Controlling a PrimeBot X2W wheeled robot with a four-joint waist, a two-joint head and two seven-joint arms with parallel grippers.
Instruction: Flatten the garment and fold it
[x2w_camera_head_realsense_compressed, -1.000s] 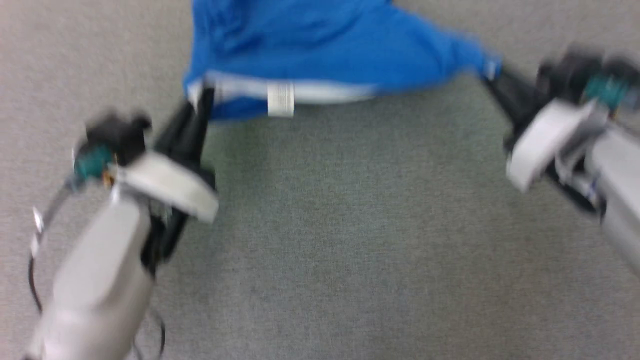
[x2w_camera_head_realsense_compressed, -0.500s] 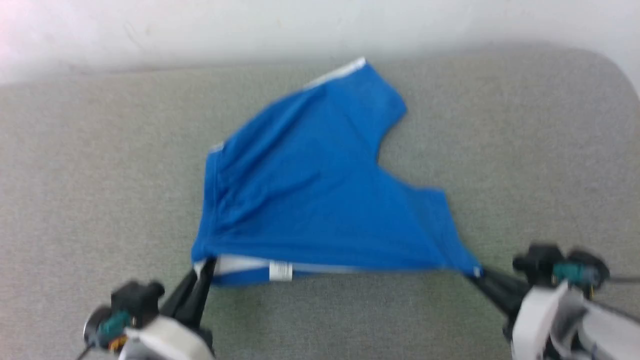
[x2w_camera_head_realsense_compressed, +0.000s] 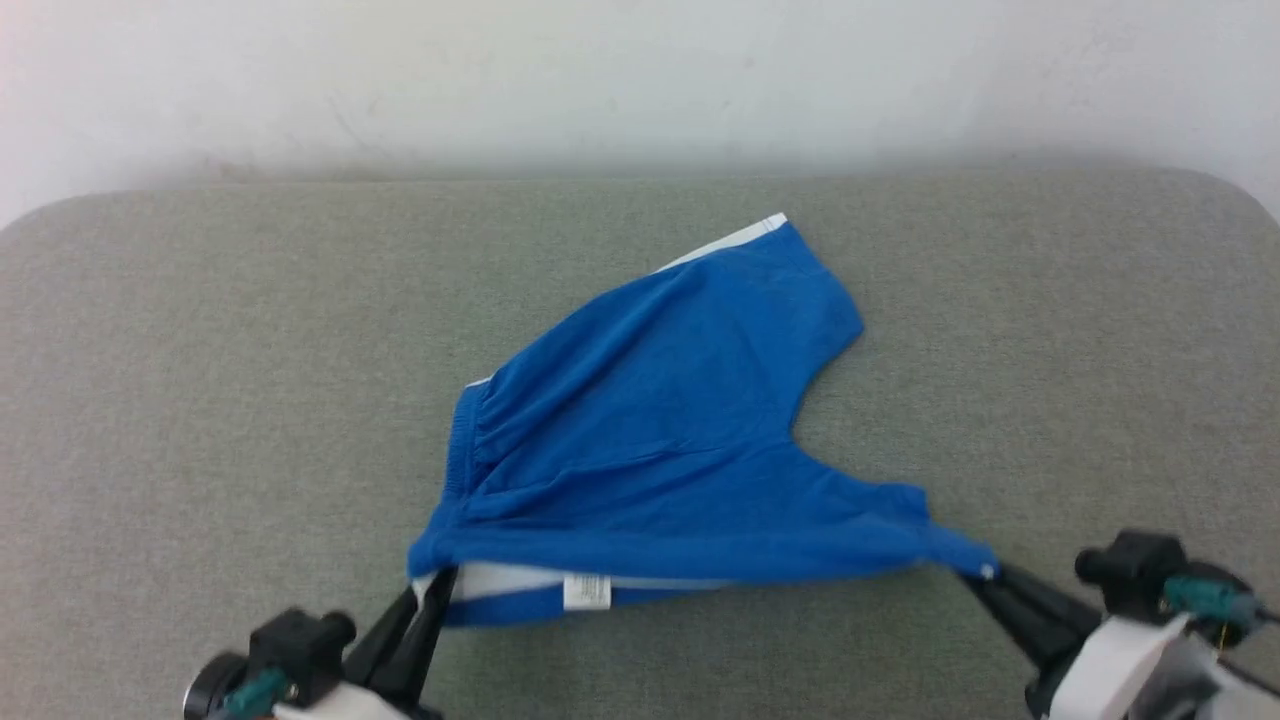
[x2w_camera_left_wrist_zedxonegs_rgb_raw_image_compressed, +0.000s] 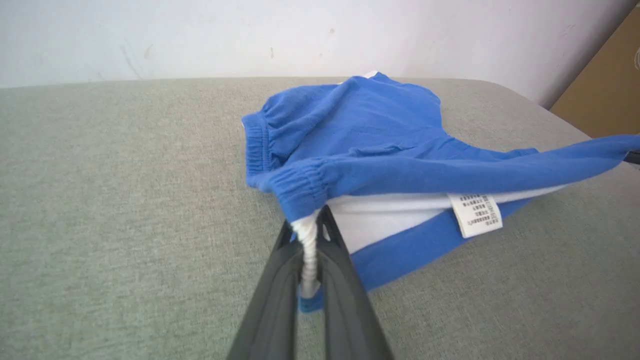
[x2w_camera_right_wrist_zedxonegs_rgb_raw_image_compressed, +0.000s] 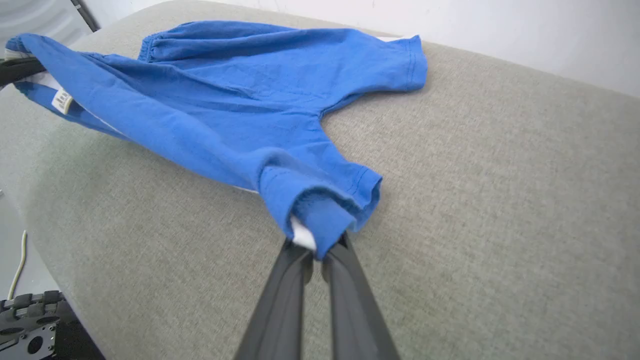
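Blue basketball shorts (x2w_camera_head_realsense_compressed: 650, 450) lie on the grey upholstered surface (x2w_camera_head_realsense_compressed: 200, 350), stretched between my two grippers. My left gripper (x2w_camera_head_realsense_compressed: 432, 590) is clamped on the gathered white corner at the end of the elastic waistband (x2w_camera_left_wrist_zedxonegs_rgb_raw_image_compressed: 257, 145), with the cloth bunched and twisted between its jaws. My right gripper (x2w_camera_head_realsense_compressed: 985, 578) is closed on the hem corner of the near leg. I hold these corners well apart so the near edge runs taut from jaw to jaw and rides a little off the surface, which I judge draws out the wrinkles. Beyond my jaws the rest sags onto the surface, the far leg pointing away from both. Near the left jaws, toward the right ones, a white care label (x2w_camera_head_realsense_compressed: 587, 591) hangs exposed, so a layer is turned over there. Flattening is not yet finished.
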